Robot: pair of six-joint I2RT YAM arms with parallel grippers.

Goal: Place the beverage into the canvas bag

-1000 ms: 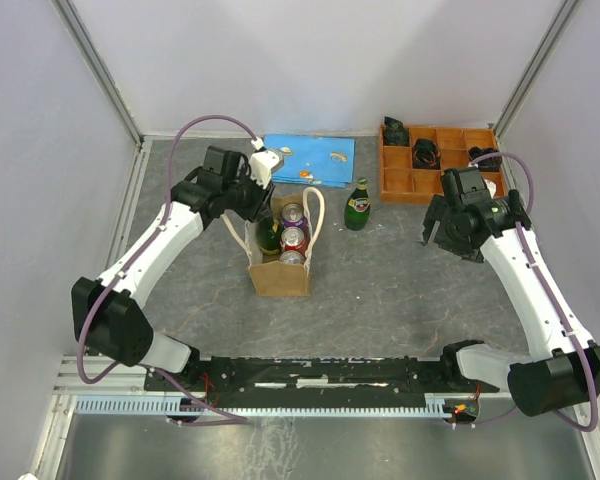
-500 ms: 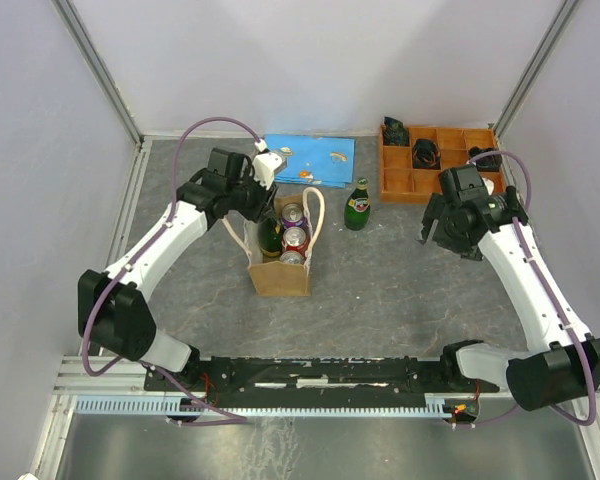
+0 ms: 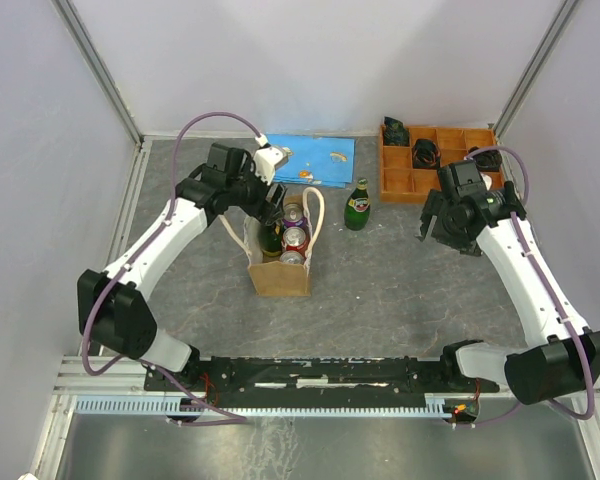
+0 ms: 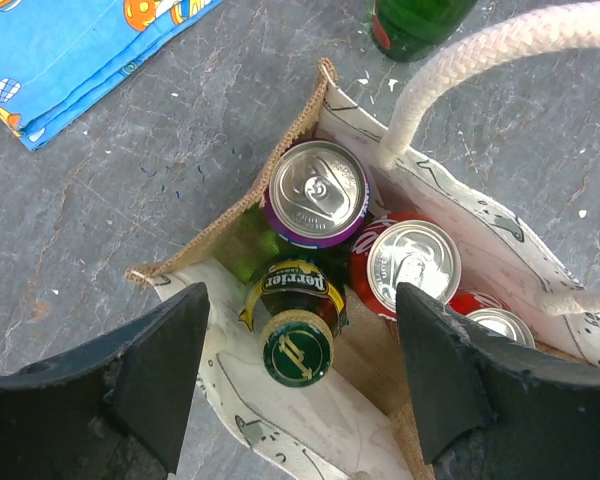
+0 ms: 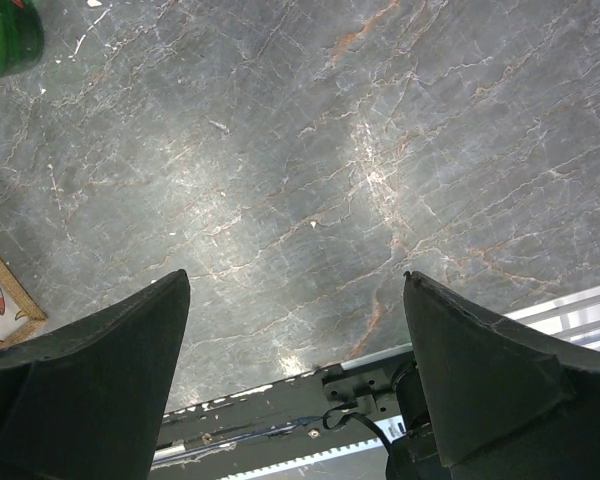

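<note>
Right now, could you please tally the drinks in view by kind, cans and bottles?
Cans: 3 (purple can, red can, third can, all in the bag)
Bottles: 2 (Perrier bottle in the bag, second bottle on the table)
Total: 5

Quick tally: there was one tan-brown canvas tote bag [image 3: 280, 278] with two cream-white rope handles [image 4: 480, 50]. Green glass bottles came to two: one yellow-labelled Perrier bottle [image 4: 295, 340] inside the bag and one labelled green bottle [image 3: 357, 205] out on the grey marbled table [image 3: 400, 280]. Drink cans were three, all in the bag: one purple can [image 4: 317, 192], one red can [image 4: 412, 262], and a third can [image 4: 500, 325] showing mostly its silver top. Also one blue printed cloth [image 3: 310, 160], one orange compartment tray [image 3: 396, 184], and three small black objects [image 3: 425, 152] in it, too small to identify.
</note>
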